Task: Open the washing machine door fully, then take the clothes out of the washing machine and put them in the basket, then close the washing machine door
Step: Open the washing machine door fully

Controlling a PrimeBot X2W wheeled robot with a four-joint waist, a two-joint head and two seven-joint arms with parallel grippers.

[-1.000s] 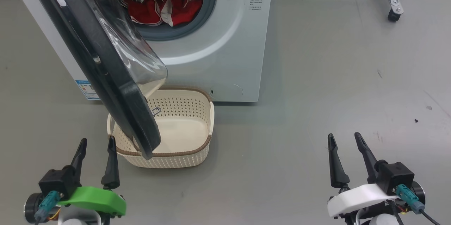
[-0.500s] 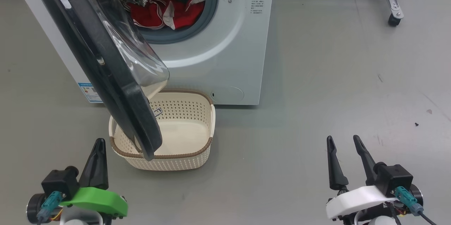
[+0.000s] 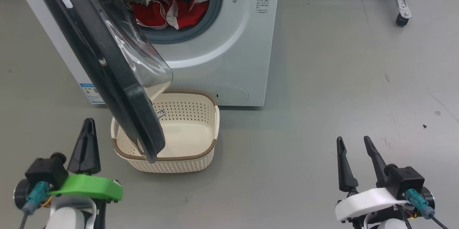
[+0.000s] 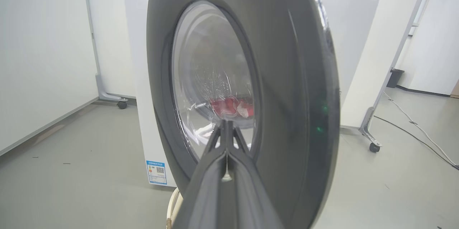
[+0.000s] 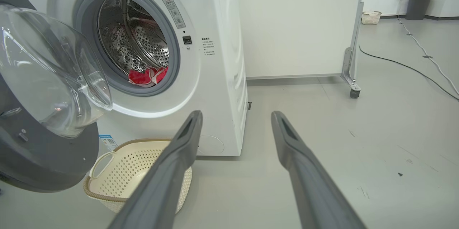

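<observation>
Door-opening is the step in hand, I'd judge, the 1st of 3. The washing machine door stands only part-way out from the washing machine. It is hinged on the left, and its near free edge hangs over the left part of the basket on the floor in front. The clothes, red with white trim, lie in the drum at the far side, and the basket holds no garment.

From where I stand, the next move seems to call for contact on the door's near edge or inner face. A sweep to the left and far would then take the black rim clear of the basket; a push on the outer face would shut it instead.

The left gripper sits low at the near left, its 2 fingers pressed together with nothing between them. It points at the door's outer face but is apart from it. The right gripper is at the near right, fingers spread wide and empty, well apart from the machine.
</observation>
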